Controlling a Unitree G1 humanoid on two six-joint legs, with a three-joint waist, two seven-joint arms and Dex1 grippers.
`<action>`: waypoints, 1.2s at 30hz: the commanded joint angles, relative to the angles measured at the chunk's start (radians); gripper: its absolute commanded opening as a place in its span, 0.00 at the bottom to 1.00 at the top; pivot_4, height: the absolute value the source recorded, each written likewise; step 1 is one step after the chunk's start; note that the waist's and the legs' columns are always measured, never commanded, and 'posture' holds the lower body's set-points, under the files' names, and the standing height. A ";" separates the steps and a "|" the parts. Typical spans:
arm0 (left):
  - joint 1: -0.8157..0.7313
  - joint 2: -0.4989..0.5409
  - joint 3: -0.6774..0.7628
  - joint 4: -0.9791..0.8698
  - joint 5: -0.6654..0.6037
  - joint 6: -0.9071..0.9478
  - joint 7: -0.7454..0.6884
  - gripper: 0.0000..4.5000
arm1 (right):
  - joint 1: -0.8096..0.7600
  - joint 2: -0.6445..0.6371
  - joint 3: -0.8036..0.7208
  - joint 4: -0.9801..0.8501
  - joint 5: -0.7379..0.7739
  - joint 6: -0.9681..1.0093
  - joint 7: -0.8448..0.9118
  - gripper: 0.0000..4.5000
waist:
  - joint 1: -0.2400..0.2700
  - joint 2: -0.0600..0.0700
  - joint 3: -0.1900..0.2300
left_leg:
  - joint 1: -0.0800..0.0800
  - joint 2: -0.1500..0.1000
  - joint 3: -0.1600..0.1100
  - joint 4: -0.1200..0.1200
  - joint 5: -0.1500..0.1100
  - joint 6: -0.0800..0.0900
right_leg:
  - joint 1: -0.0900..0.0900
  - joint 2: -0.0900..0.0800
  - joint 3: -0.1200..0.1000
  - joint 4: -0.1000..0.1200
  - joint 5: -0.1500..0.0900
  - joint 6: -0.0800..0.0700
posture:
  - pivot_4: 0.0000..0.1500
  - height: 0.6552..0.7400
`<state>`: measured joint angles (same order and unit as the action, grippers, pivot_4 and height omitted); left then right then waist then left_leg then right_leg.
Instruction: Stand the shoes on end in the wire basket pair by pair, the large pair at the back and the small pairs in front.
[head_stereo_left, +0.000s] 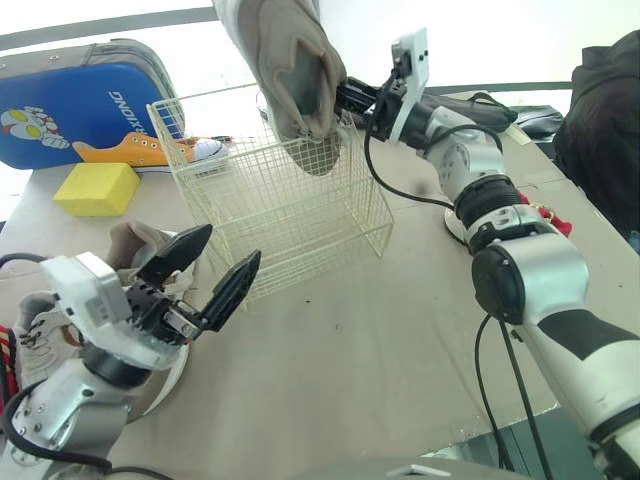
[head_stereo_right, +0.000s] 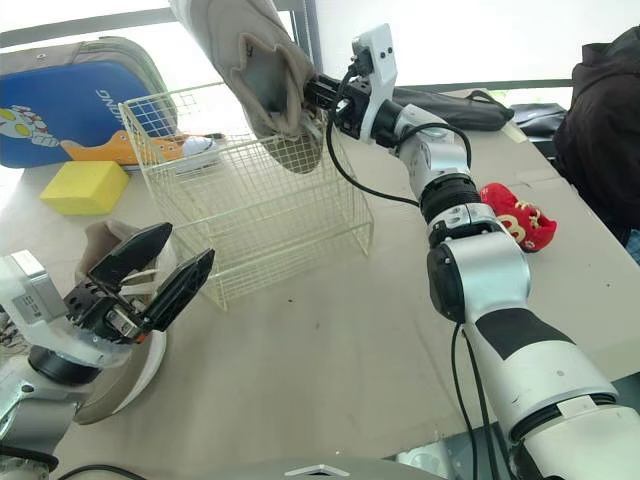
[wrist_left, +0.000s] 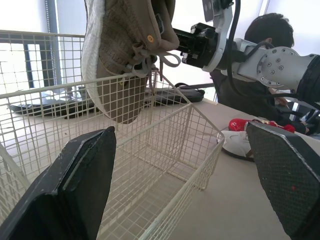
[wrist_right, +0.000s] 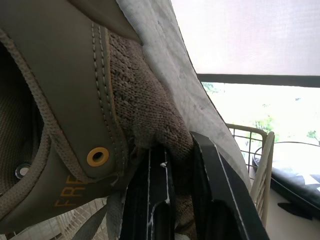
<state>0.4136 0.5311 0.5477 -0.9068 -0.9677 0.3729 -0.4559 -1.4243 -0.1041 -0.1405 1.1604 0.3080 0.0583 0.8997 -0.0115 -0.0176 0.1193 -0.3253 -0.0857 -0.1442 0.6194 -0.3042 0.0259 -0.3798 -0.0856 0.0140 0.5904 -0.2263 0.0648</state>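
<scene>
A large tan shoe (head_stereo_left: 290, 70) hangs over the back of the wire basket (head_stereo_left: 300, 235). Its long axis is close to vertical. What looks like the toe end is lowest, just dipping below the basket's rim, and the heel end rises out of the head view. The sole faces away from the right gripper (head_stereo_left: 345, 100), whose jaws are closed narrowly on a fold of the knit upper beside a lace eyelet. The shoe probably handles as light and soft in the upper and stiffer along the rubber sole. Pinched by a thin edge like this, it may swing or slide. The firmer collar at the heel looks the surer place to hold it. The basket is otherwise bare and stands on a grey table (head_stereo_left: 380, 340). In front of the basket, towards the robot's left, the left gripper (head_stereo_left: 233, 243) hovers with its jaws wide apart and holds nothing. A second tan shoe (head_stereo_left: 140, 240) lies just beside it. Behind the basket lies an orange sneaker (head_stereo_left: 135, 152). A yellow block (head_stereo_left: 97, 187) sits to the basket's left. Well apart to the basket's right are small red shoes (head_stereo_right: 515, 225).
</scene>
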 joint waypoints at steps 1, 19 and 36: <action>-0.006 0.007 0.000 -0.002 0.005 -0.027 -0.007 1.00 | -0.016 -0.005 -0.025 0.023 -0.007 0.054 -0.058 0.00 | 0.001 0.000 0.000 | 0.000 0.000 0.000 0.000 0.000 0.000 | 0.000 0.000 0.000 0.000 0.000 0.000 | 1.00 1.00; 0.009 0.011 -0.012 0.000 0.005 -0.022 -0.013 1.00 | 0.180 0.074 -0.033 -0.292 0.052 0.431 -0.140 0.00 | -0.005 0.002 -0.003 | 0.001 0.000 0.000 -0.001 0.000 0.000 | 0.001 0.000 0.000 0.000 0.000 0.000 | 1.00 1.00; -0.001 0.044 0.020 0.035 -0.015 -0.028 -0.042 1.00 | 0.408 -0.026 0.026 -0.875 0.130 0.539 -0.150 0.82 | 0.002 0.005 -0.006 | 0.000 0.000 0.000 0.000 0.000 0.000 | 0.001 0.000 -0.001 0.000 0.000 0.000 | 1.00 1.00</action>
<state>0.4178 0.5666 0.5476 -0.8673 -0.9727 0.3636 -0.4971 -1.0070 -0.1128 -0.1111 0.3766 0.4198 0.6009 0.7532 -0.0099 -0.0129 0.1134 -0.3252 -0.0858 -0.1439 0.6191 -0.3042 0.0260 -0.3796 -0.0856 0.0134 0.5900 -0.2263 0.0649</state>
